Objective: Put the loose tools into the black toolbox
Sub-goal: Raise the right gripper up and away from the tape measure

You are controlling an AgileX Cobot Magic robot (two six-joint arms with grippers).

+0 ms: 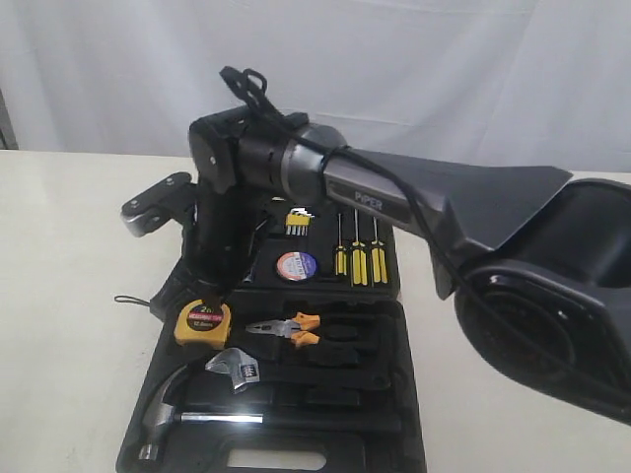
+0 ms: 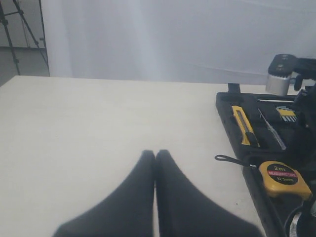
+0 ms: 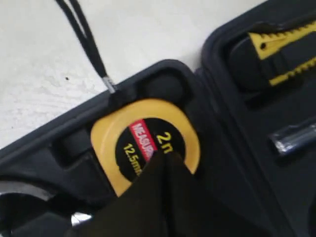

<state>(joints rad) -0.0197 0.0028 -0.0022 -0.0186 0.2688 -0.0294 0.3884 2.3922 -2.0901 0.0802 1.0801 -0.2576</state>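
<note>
- The right gripper (image 3: 163, 163) has its fingers pressed together and pinches nothing. Its tip sits over the face of the yellow tape measure (image 3: 136, 143); contact cannot be confirmed.
- The step appears to be nudging the tape measure down into its recess at the left edge of the black toolbox (image 1: 414, 434), near the hinge line.
- The tape measure is round and yellow with a black and red label, and it looks slightly propped rather than flat.
- Its black cord (image 3: 86, 42) trails over the toolbox rim onto the table (image 1: 69, 325).
- The next move likely calls for a gentle downward push, then bringing the cord inside.
- The utility knife (image 3: 284, 42), tape roll (image 1: 296, 266) and pliers (image 1: 291, 330) already lie in the toolbox.
- The left gripper (image 2: 155, 154) is closed and empty, over bare table.
</note>
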